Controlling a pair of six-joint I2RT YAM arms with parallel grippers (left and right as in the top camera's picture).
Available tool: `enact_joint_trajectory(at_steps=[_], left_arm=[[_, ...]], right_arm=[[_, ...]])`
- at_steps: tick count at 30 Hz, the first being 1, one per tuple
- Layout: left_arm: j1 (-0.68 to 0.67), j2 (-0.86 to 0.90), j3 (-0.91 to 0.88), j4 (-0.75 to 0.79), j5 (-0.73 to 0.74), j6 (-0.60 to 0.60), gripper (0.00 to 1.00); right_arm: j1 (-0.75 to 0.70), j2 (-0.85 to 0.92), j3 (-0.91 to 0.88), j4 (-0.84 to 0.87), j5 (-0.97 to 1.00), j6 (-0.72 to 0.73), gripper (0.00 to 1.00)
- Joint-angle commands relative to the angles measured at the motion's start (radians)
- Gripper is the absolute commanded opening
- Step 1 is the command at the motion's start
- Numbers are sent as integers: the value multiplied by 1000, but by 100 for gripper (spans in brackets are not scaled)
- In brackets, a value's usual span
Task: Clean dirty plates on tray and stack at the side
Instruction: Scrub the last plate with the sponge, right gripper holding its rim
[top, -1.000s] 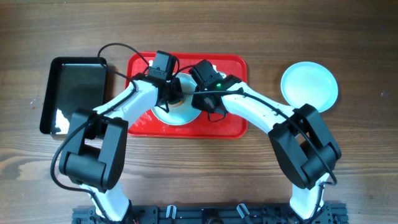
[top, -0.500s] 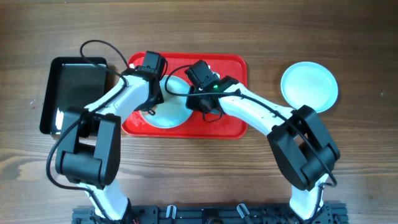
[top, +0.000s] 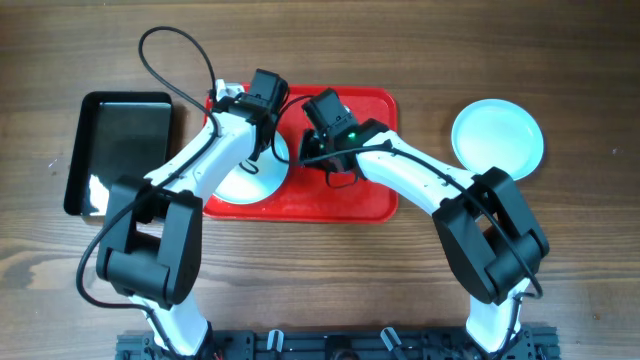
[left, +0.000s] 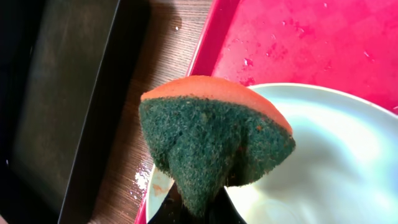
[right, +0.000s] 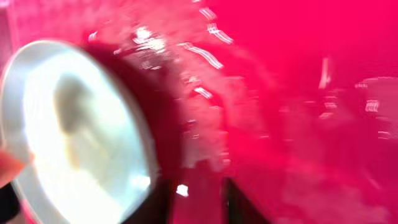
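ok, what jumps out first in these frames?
The red tray lies mid-table, with the left arm and right arm bent over it. The left gripper is clamped on a green-and-orange sponge over a pale plate at the tray's left end. Another plate sits alone on the wooden table to the right, and a black tray lies far left.

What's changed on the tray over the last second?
The plate on the red tray slid left, from the tray's middle to its left edge. The left hand, gripping the sponge, swung left and back above it. The right hand barely shifted. The second plate and black tray stayed put.
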Motion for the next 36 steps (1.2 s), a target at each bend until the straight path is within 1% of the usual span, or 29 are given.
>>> enact_joint_trajectory(at_steps=[1,2,3,5,6,8,9,10,11,13,16,18,20,24,28,29,30,32,33,36], left_arm=[[43,-26,14,-11,-37,-53,4],[69,-26,14,-18,-6,-52,4],[92,-26,14,-26,30,-52,4],[174,-26,14,-45,195,-52,4],[204,-26,14,-48,271,-51,4],[252,-26,14,-49,404,-36,4],[273,-26,14,-48,463,-17,4],[285,-26,14,-48,486,-17,4],[292,-26,14,-48,494,-17,4],[299,-26,14,-49,494,-17,4],[297,-26,14,-50,494,-17,4],[297,-26,14,-52,494,-17,4],[297,-26,14,-53,494,-17,4],[297,-26,14,-64,497,-17,4],[297,-26,14,-76,498,-17,4],[295,-26,14,-78,515,-4,4],[292,-26,14,-77,553,34,4],[278,-26,14,-77,675,151,4],[267,-26,14,-79,707,177,4],[232,-26,14,-77,726,178,4]], right_arm=[[29,11,-2,45,-93,-100,63],[35,11,-2,63,-106,-114,68],[37,11,-2,71,-107,-113,69],[39,12,-2,96,-106,-101,69],[40,17,-2,106,-107,-100,68],[42,40,-2,120,-99,-66,62],[42,61,-2,133,-99,-52,61],[42,85,-2,146,-100,-50,60],[42,101,-2,152,-100,-49,59],[41,121,-2,156,-99,-35,50],[42,122,-2,162,-91,-34,41],[47,125,-2,163,-70,-34,41],[53,134,-2,168,-57,-34,34],[54,155,-2,183,-57,-20,5],[51,155,-2,179,-56,-16,5],[47,153,0,164,-53,3,5],[42,151,5,145,-52,15,4],[26,151,35,74,-33,19,5],[17,151,55,22,-7,29,5],[4,151,98,-84,48,29,4]])
